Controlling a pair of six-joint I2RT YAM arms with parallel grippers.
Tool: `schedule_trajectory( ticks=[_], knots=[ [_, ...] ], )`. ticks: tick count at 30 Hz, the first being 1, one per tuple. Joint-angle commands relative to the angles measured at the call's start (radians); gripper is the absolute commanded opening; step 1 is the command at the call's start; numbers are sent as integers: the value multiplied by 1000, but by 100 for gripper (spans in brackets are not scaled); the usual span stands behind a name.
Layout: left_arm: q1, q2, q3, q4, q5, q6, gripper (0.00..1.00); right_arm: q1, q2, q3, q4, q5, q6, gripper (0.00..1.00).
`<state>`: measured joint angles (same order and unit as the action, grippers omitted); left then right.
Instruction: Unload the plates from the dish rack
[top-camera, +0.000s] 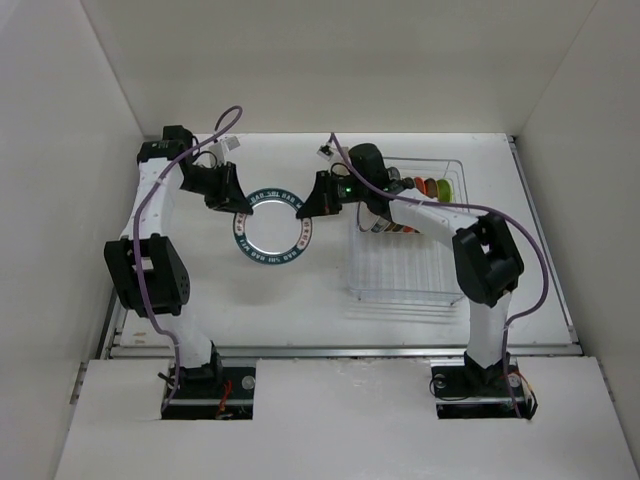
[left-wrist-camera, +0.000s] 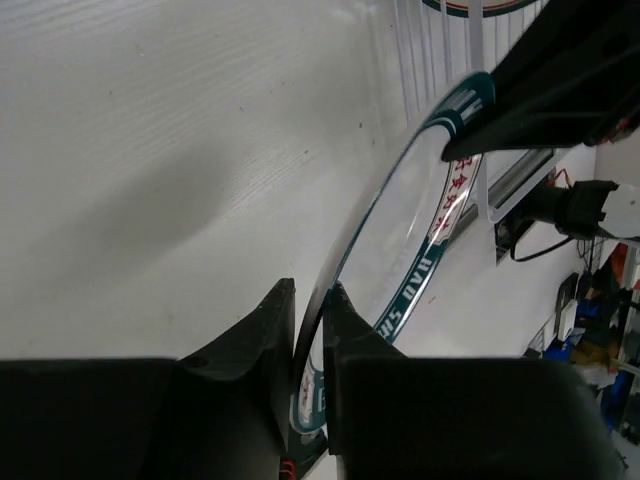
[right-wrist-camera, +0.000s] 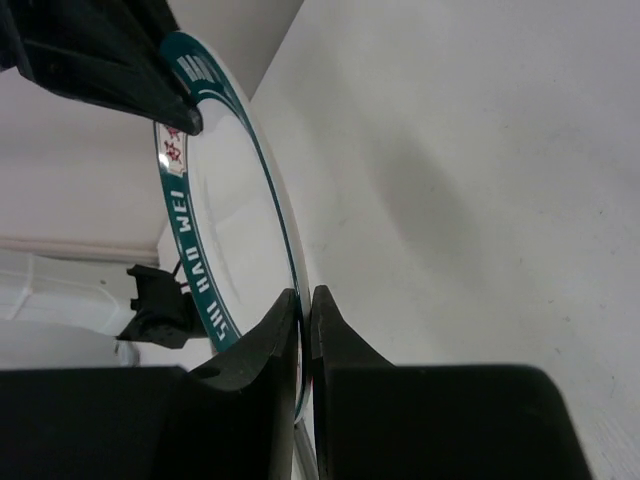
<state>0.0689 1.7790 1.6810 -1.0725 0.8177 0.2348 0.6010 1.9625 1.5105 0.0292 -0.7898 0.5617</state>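
Teal-rimmed plate: round, glossy, white centre, dark teal band with white lettering and small red marks. Located over white wood-grain table, left of dish rack, apart from it. Left gripper pinches one rim edge, right gripper pinches opposite edge. Rack: clear, rectangular, ribbed slots. Far end: other plates upright, in green, orange and red.

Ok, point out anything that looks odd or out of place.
Only one thing: the teal-rimmed plate, left of the dish rack, is pinched at opposite rim edges by the left end effector and the right end effector at once. Probably a handover, not a fault. The other plates stand upright in the rack.
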Motion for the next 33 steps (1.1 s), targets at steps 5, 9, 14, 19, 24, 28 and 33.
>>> schedule_trajectory(
  ticks=[5, 9, 14, 19, 24, 28, 33],
  knots=[
    [-9, -29, -15, -52, 12, 57, 0, 14, -4, 71, 140, -55, 29, 0],
    [0, -47, -15, -52, -6, 24, 0, 5, -4, 89, 81, -14, 29, 31],
    [92, -3, 23, -30, 47, -11, 0, -4, -13, 145, -34, 133, -5, 100],
    [123, 83, 45, 14, 9, -32, 0, -4, -89, 211, -222, 358, -77, 100],
    [123, 249, 116, 103, -8, -121, 0, -4, -183, 287, -426, 627, -134, 100],
    [111, 347, 164, 152, -18, -161, 0, -70, -290, 275, -557, 661, -134, 100],
    [60, 433, 213, 177, -129, -181, 0, -187, -410, 247, -791, 940, -5, 100]
  ],
)
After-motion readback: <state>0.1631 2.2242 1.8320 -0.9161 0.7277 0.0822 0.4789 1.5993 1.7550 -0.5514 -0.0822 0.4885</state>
